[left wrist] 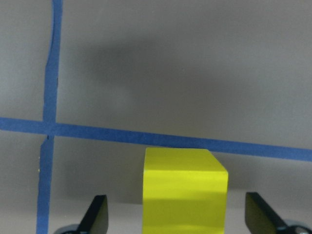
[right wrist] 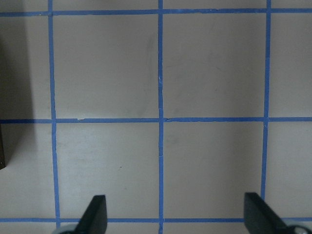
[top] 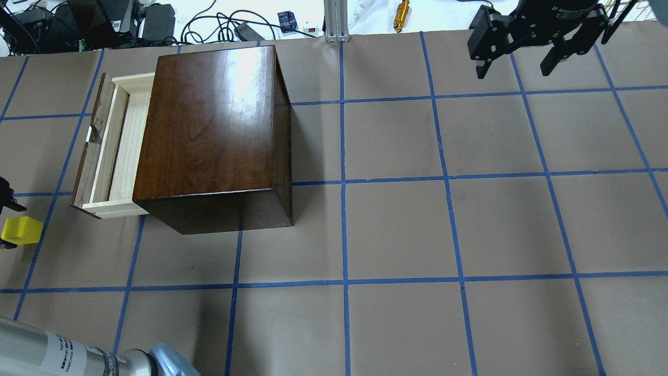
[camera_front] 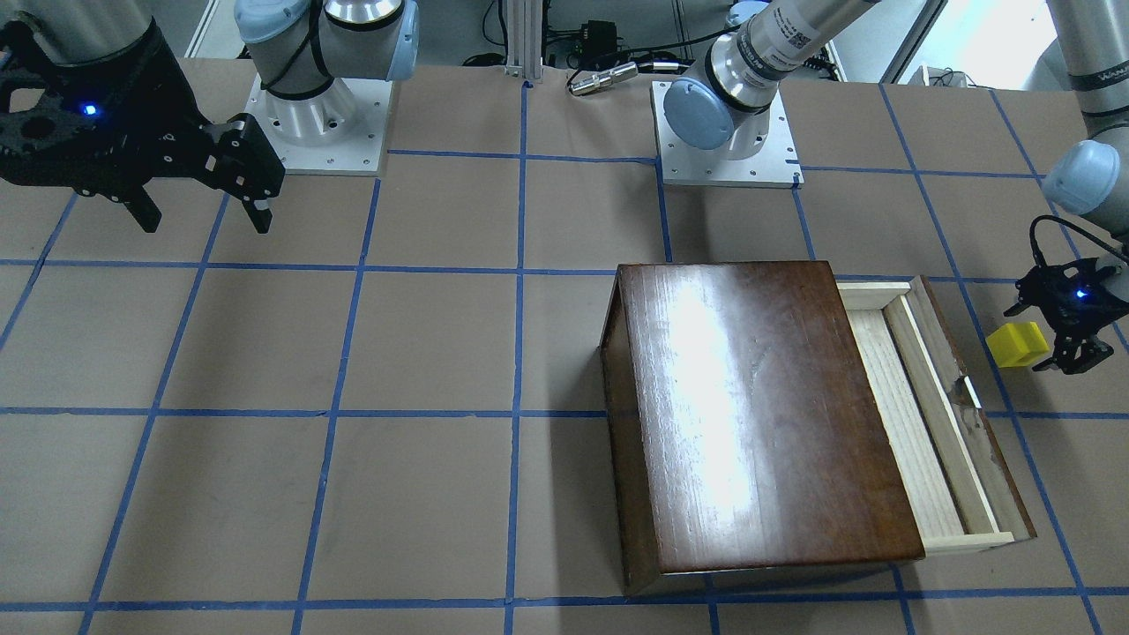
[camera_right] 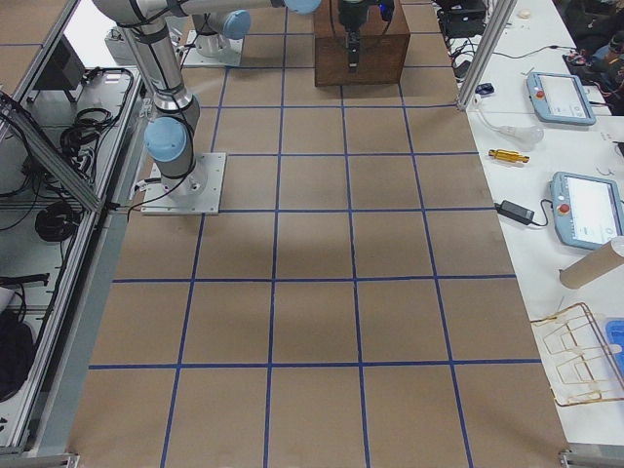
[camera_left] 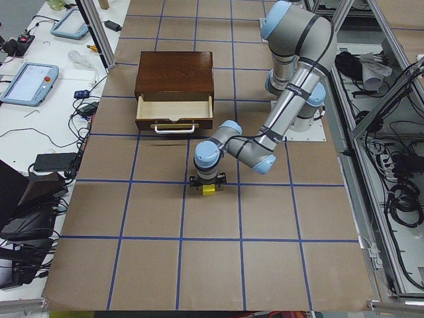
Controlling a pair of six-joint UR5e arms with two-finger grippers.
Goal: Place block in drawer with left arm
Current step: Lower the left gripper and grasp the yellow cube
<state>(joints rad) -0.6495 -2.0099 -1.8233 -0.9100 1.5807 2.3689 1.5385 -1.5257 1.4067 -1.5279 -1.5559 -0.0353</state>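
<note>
The yellow block (camera_front: 1016, 344) stands on the brown table paper, off the front of the drawer; it also shows in the overhead view (top: 22, 230) and the left side view (camera_left: 209, 189). My left gripper (camera_front: 1072, 339) is low over it. In the left wrist view the block (left wrist: 185, 190) is between the open fingers (left wrist: 95, 217), with a gap on each side. The drawer (camera_front: 917, 414) is pulled out of the dark-brown cabinet (camera_front: 750, 414) and its pale-wood tray (top: 117, 151) is empty. My right gripper (camera_front: 203, 207) hangs open and empty, far from the cabinet.
The table paper carries a blue tape grid (top: 344, 183). The two arm bases (camera_front: 322, 123) stand on white plates at the robot's side. Cables and a gold tool (top: 402, 8) lie beyond the table's far edge. Tablets (camera_left: 26, 83) lie on the side bench.
</note>
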